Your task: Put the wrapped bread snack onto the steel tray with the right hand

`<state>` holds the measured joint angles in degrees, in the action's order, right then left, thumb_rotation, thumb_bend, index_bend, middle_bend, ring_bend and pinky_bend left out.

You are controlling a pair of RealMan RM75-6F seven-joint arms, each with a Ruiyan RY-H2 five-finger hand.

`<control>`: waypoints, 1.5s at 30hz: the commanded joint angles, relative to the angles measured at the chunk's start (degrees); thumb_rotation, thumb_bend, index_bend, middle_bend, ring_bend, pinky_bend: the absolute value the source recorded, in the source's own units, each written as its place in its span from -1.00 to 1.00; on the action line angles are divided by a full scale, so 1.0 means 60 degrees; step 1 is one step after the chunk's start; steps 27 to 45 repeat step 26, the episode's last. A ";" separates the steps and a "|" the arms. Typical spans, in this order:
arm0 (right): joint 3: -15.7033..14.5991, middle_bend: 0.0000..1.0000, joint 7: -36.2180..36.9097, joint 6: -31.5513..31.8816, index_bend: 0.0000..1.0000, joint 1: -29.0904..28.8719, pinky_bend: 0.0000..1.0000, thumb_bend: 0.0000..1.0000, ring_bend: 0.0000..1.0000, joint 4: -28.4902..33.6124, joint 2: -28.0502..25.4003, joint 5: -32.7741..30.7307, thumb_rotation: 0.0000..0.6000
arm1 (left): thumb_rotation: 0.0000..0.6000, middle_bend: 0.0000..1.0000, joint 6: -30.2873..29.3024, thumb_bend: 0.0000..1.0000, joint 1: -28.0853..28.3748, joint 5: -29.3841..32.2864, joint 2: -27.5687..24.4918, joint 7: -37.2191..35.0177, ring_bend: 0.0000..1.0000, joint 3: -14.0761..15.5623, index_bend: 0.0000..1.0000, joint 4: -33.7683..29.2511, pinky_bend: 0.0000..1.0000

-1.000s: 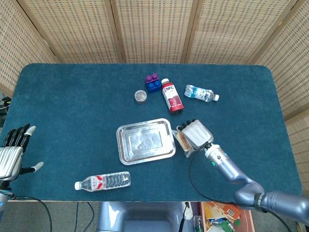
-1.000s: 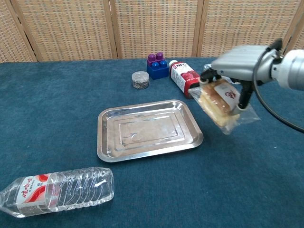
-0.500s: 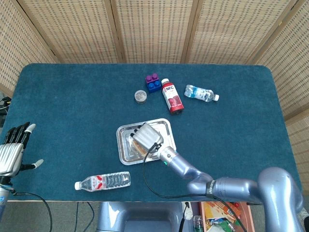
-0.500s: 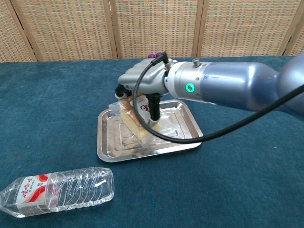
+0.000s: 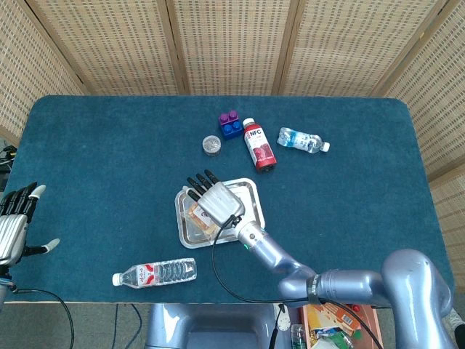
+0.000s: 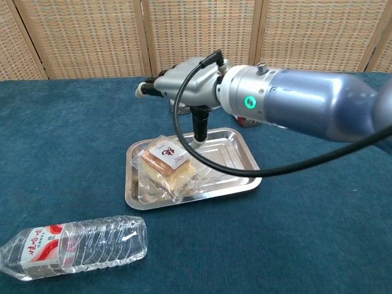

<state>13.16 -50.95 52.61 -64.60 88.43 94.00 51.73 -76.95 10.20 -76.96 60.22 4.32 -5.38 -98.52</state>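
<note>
The wrapped bread snack [image 6: 166, 163] lies in its clear wrapper on the left half of the steel tray [image 6: 236, 171]. From the head camera much of the bread snack [image 5: 195, 214] shows on the tray [image 5: 251, 211], under my hand. My right hand [image 6: 184, 86] hovers above the tray with its fingers spread and nothing in it; the head view shows the right hand [image 5: 211, 198] over the tray's left part. My left hand [image 5: 14, 225] hovers open at the table's left edge.
A water bottle [image 6: 73, 246] lies near the front edge, left of the tray. Behind the tray stand a small round tin [image 5: 211, 145], purple-blue blocks [image 5: 230, 124], a red NFC bottle [image 5: 259, 145] and a small lying bottle [image 5: 300, 139].
The right hand carried the bread snack leftward over the tray, lowered it, let go and lifted with fingers spread. The snack now lies on the tray. The left hand barely moved.
</note>
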 commanded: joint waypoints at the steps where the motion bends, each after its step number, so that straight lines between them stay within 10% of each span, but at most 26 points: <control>1: -0.0612 -1.00 0.0957 0.1463 -1.00 0.1131 -0.91 -1.00 -1.00 0.0841 -0.1170 0.1654 1.00 | 1.00 -1.00 -0.0123 -1.00 -0.0067 -0.0090 -0.0058 -0.0143 -1.00 0.0012 -1.00 -0.0028 -1.00; 11: -0.2572 -1.00 0.4866 0.5015 -1.00 0.4462 -0.99 -1.00 -1.00 0.0113 -0.2871 0.4942 1.00 | 1.00 -1.00 -0.0688 -1.00 -0.0343 -0.0957 -0.0184 -0.0423 -1.00 0.0332 -1.00 -0.0149 -1.00; 19: -0.3187 -1.00 0.6353 0.7647 -1.00 0.6873 -1.00 -1.00 -1.00 -0.0311 -0.3070 0.5846 1.00 | 1.00 -1.00 -0.0933 -1.00 -0.0485 -0.1316 -0.0132 -0.0338 -1.00 0.0513 -1.00 -0.0121 -1.00; 45: -0.3287 -1.00 0.6504 0.8002 -1.00 0.7835 -1.00 -1.00 -1.00 -0.0247 -0.3307 0.5962 1.00 | 1.00 -1.00 -0.1161 -1.00 -0.0577 -0.1580 -0.0114 -0.0287 -1.00 0.0587 -1.00 -0.0139 -1.00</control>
